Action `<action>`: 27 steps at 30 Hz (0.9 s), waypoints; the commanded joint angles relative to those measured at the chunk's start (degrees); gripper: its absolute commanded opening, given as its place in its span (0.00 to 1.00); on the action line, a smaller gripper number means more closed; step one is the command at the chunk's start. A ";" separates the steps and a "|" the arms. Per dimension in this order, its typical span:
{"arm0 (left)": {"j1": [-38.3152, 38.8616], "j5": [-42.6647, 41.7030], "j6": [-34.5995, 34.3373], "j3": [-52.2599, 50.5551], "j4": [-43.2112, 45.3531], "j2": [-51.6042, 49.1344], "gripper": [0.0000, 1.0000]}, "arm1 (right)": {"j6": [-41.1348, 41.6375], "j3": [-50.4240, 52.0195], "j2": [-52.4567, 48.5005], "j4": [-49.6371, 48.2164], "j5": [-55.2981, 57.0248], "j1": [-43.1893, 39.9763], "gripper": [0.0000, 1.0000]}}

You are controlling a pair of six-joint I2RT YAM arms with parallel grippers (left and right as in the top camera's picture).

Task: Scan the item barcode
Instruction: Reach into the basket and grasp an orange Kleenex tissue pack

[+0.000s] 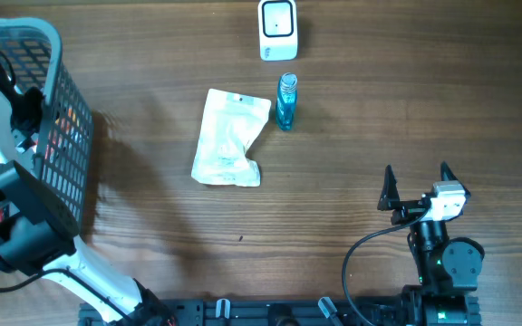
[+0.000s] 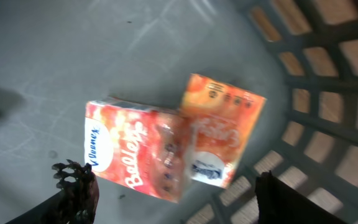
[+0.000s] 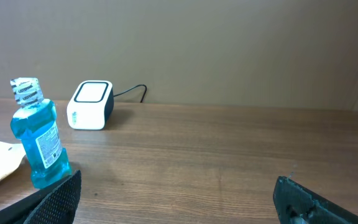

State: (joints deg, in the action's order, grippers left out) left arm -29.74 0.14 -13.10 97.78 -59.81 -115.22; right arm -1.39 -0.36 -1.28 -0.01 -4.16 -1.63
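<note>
The left gripper (image 2: 169,177) is held pointing down, fingers spread astride an orange pack (image 2: 135,149), lettered roughly "Belle", laid in the basket (image 1: 71,127). The right gripper (image 1: 415,174) is held level, spread wide, well short of the scanner (image 1: 277,29).

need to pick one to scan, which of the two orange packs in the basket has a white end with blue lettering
The pack on the left in the left wrist view; the other orange pack has one too.

Overhead looks straight down; left wrist close inside basket (image 2: 328,93); right wrist, low, shares overhead's bottle (image 3: 39,138).
</note>
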 commanded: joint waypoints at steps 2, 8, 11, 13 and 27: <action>-0.15 3.65 0.87 -1.36 0.48 -2.19 0.75 | 0.28 0.07 0.15 -0.09 0.74 0.28 1.00; -0.15 4.48 0.70 -3.39 1.77 -2.23 0.67 | 0.28 0.07 0.15 -0.07 0.74 0.28 1.00; -0.15 4.48 0.70 -3.41 1.33 -2.23 0.58 | 0.31 0.07 0.15 -0.09 0.74 0.28 1.00; -0.15 4.48 0.70 -3.41 0.72 -2.23 0.51 | 0.28 0.07 0.15 -0.09 0.74 0.28 1.00; -0.17 5.09 0.72 -8.00 3.28 -2.23 0.25 | 0.28 0.07 0.15 -0.07 0.74 0.28 1.00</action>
State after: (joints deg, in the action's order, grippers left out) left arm -29.74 3.84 -12.78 90.59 -56.86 -116.68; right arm -1.39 -0.36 -1.28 0.01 -4.16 -1.63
